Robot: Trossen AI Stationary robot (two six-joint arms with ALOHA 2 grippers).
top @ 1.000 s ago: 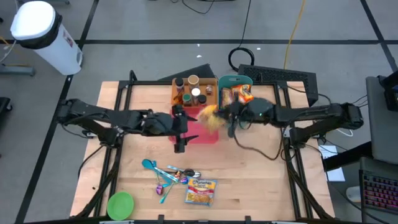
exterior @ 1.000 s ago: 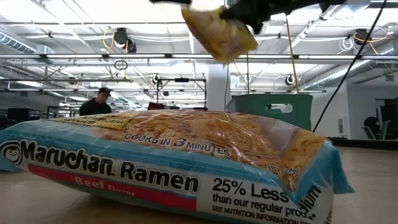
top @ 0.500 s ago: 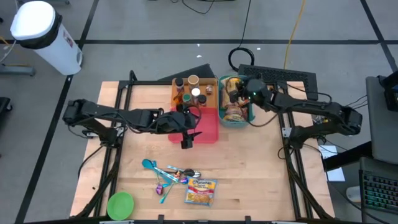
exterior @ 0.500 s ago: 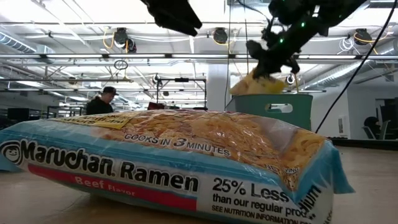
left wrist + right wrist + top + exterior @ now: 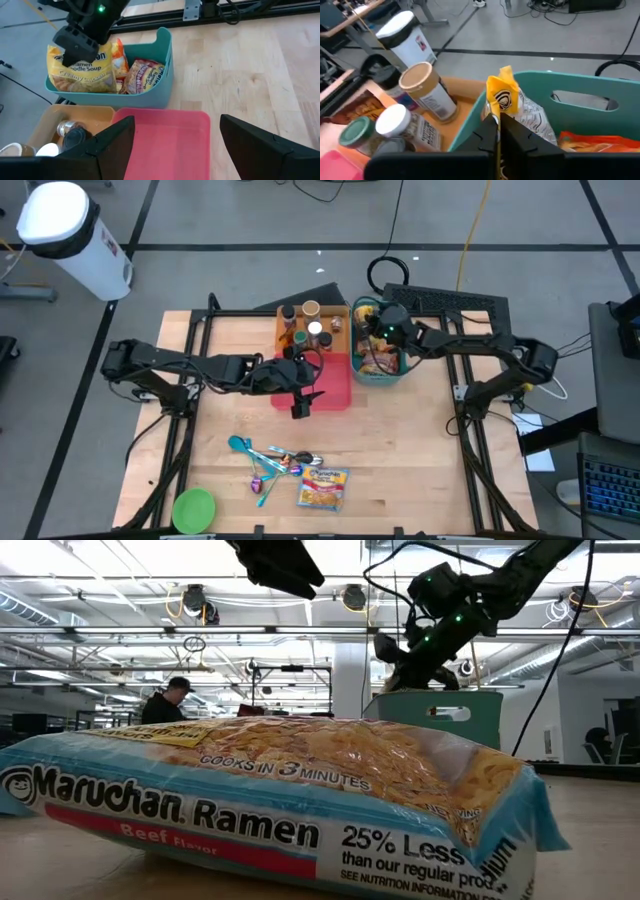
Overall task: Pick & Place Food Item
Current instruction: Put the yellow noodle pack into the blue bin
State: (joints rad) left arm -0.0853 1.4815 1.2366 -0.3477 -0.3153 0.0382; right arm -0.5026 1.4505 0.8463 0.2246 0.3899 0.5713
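The wooden surface (image 5: 400,440) carries everything, framed by dark rails on both sides. At its back edge sit three bins in a row: an orange bin (image 5: 285,315) of jars and bottles, a pink tray (image 5: 335,375) just in front of it, and a teal bin (image 5: 362,370) beside them on the right arm's side.

The teal bin holds several food packets. Among them, in the left wrist view, is a yellow soup packet (image 5: 80,75) standing against the bin's far wall, next to an orange packet and a red-brown packet (image 5: 142,77).

The right tool (image 5: 385,330) is down over the teal bin — its two fingers are pressed together on the top edge of the yellow soup packet, whose crimped corner sticks up between them in the right wrist view. The packet itself sits inside the bin.

The left tool (image 5: 298,385) hangs over the pink tray with its fingers spread wide and nothing between them.

Toward the front of the surface lies a ramen packet (image 5: 322,488), which fills the low view. Beside it is a loose pile of coloured spoons (image 5: 268,463), and near the front corner on the left arm's side — a green plate (image 5: 194,509).
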